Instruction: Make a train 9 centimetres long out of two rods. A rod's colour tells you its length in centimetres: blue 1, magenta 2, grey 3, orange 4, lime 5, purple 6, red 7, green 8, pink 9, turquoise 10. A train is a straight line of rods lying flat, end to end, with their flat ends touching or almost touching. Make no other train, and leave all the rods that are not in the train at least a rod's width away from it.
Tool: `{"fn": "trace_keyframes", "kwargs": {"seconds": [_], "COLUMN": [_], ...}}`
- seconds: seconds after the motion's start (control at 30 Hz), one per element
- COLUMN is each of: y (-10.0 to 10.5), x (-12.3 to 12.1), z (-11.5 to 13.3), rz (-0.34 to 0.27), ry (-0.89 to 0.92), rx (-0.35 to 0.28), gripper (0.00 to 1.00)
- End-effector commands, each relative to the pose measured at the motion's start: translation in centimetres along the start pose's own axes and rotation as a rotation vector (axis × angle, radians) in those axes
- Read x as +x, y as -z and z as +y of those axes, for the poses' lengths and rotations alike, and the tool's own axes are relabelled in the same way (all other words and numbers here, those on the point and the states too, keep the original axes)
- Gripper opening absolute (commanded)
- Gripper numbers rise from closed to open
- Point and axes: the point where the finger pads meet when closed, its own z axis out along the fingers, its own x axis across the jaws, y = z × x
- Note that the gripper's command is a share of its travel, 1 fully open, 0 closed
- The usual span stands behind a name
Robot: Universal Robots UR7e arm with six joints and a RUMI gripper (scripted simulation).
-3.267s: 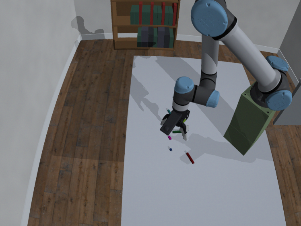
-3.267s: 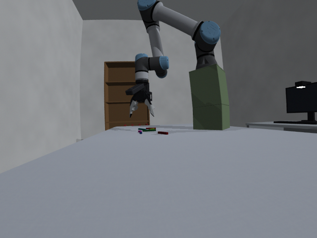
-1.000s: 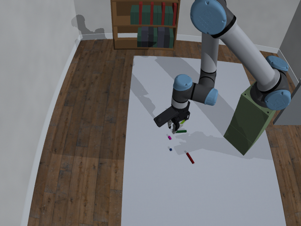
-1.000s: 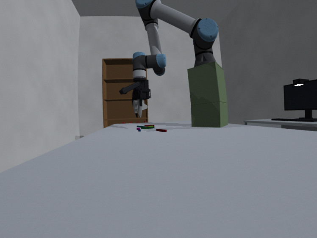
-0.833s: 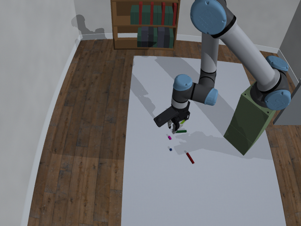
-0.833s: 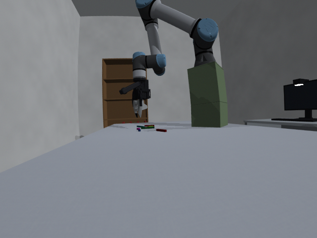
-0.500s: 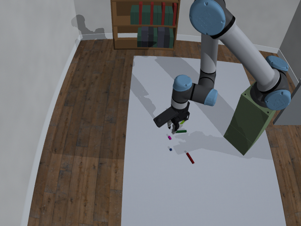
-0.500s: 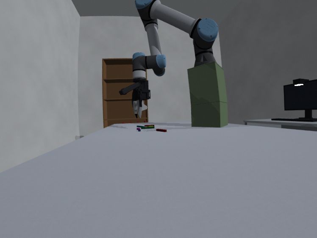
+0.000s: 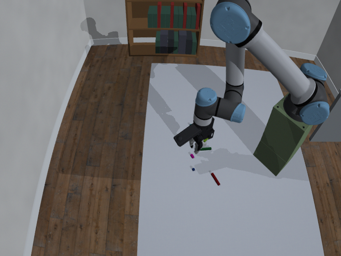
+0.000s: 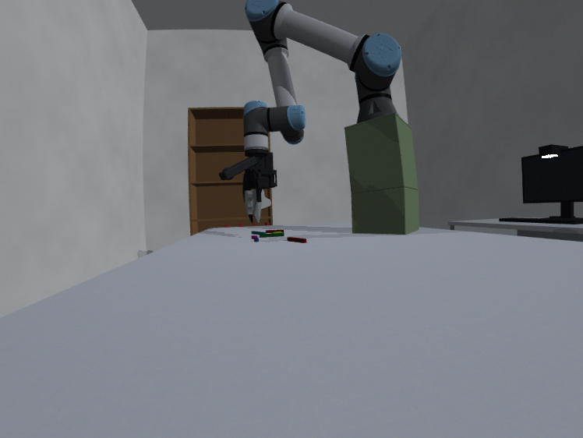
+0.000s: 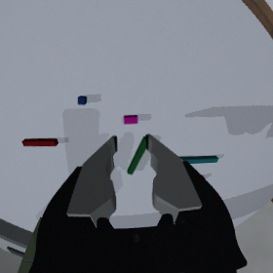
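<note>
My gripper (image 9: 193, 146) hangs a little above the table, fingers pointing down, narrowly open with nothing between them. In the wrist view the gripper (image 11: 131, 141) frames a green rod (image 11: 137, 156) lying on the table below it; the green rod also shows in the top view (image 9: 205, 148). A magenta rod (image 9: 192, 156) (image 11: 130, 119) lies just beyond the fingertips. A small blue rod (image 9: 193, 169) (image 11: 82, 100) lies further out. A red rod (image 9: 215, 178) (image 11: 40, 142) lies apart to one side. A turquoise rod (image 11: 199, 159) lies beside the green one. A lime rod (image 9: 205, 139) is partly hidden behind the gripper.
The arm's green pedestal (image 9: 278, 137) stands at the table's right edge. A bookshelf (image 9: 164, 27) stands on the floor behind the table. A monitor (image 10: 551, 181) sits on a side desk.
</note>
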Motion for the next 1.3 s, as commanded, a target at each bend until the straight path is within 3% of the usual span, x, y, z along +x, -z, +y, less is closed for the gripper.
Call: {"fn": "trace_keyframes", "kwargs": {"seconds": [0.0, 0.53, 1.27], "y": [-0.8, -2.8, -3.2], "x": [0.2, 0.2, 0.1], "z": [-0.2, -0.2, -0.2], "rz": [0.004, 0.004, 0.003], "ry": [-0.002, -0.002, -0.002], "rx": [0.003, 0.003, 0.002], "gripper": [0.21, 0.21, 0.21]}}
